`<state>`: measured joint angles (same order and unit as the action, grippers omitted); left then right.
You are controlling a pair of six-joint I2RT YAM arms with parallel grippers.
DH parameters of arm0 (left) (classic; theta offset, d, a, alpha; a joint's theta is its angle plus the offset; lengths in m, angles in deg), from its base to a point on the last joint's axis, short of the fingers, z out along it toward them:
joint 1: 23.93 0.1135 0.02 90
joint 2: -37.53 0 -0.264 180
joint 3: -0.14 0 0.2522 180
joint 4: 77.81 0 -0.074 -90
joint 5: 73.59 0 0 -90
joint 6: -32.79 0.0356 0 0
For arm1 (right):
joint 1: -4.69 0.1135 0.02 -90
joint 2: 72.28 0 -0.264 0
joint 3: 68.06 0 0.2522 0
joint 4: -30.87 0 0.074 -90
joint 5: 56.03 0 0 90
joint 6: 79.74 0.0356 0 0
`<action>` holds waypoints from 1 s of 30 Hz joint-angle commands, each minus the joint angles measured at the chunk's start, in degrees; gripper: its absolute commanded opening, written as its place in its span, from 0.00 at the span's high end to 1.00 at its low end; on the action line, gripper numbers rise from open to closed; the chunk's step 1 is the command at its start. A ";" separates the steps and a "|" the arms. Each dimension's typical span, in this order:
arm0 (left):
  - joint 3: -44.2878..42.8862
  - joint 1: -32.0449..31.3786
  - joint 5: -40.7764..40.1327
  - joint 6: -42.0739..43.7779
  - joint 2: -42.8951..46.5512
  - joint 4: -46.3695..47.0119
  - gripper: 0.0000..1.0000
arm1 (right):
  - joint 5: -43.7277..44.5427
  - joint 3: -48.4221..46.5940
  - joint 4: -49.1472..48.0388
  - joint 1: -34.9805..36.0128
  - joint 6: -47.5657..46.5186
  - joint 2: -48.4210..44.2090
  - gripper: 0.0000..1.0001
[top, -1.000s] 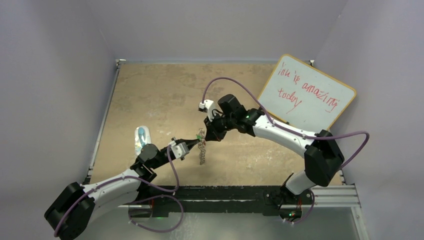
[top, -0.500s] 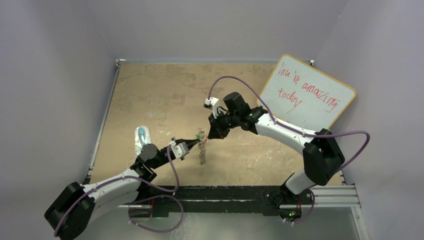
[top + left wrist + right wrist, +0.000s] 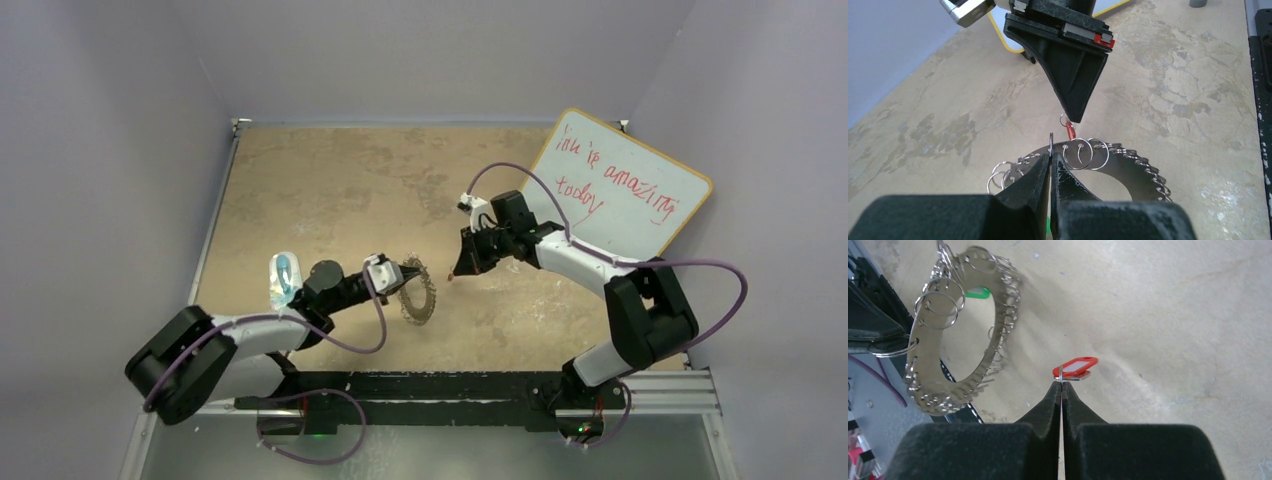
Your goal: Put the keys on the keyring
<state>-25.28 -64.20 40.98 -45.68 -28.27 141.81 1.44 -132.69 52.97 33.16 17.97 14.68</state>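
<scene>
Now the left gripper is seen pressed together on one small loop at the rim of the keyring. The keyring is held up off the bench, tilted on edge, about midway between the left and right edges and closer to the near edge. Over on the other side, the right gripper is clamped tight on the little wire ring of the red key, and the key is carried clear of the bench. From the left wrist view, the red key is hung just beyond the keyring's rim, close to the loops but apart from them. The green key is glimpsed behind the keyring's upper rim, right by the left gripper; whether it is hooked on a loop cannot be told. A clear bluish plastic object is laid near the left edge, beside the left arm. A whiteboard with red writing is propped at the far right corner.
</scene>
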 commanded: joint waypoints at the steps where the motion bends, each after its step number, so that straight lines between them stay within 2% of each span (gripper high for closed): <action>1: -7.05 -0.08 4.71 -3.28 -9.44 3.51 1.00 | 1.18 1.82 -1.73 -1.96 2.23 0.75 1.00; 7: -13.07 -0.16 6.61 -5.78 -21.01 4.62 1.00 | 10.74 1.68 1.05 -3.79 4.07 3.38 1.00; 9: -14.09 -0.19 6.75 -6.17 -23.08 4.90 1.00 | 12.63 1.49 1.41 -4.16 4.38 3.96 0.92; 12: -15.03 -0.21 5.89 -7.54 -23.40 4.58 1.00 | 13.88 1.10 1.31 -4.21 4.39 3.21 0.69; 16: -15.33 -0.21 -0.88 -11.88 -20.45 0.43 0.63 | 15.31 0.48 1.13 -4.21 2.95 -0.14 0.44; 18: -16.32 -0.16 -4.27 -13.38 -18.07 -5.25 0.52 | 15.79 0.23 0.13 -4.20 1.98 -1.73 0.36; 20: -16.60 -0.16 -7.55 -14.26 -15.63 -10.41 0.45 | 14.93 -0.07 -0.52 -4.13 1.78 -1.90 0.34; 23: -13.47 -0.21 -12.67 -16.66 -11.06 -13.77 0.40 | 10.74 -0.72 -1.56 -3.60 1.72 0.30 0.35; 26: -8.90 -0.14 -18.73 -20.33 -5.66 -15.54 0.33 | 9.46 -1.97 -1.76 -1.33 1.57 3.30 0.38; 30: -3.25 -0.07 -28.24 -28.14 0.89 -19.89 0.30 | 10.44 -3.90 -0.87 3.28 1.72 7.18 0.45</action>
<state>-33.35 -64.20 24.35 -64.48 -32.38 128.00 13.28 -133.72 51.66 32.46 20.33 18.98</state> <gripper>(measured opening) 0.688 0.577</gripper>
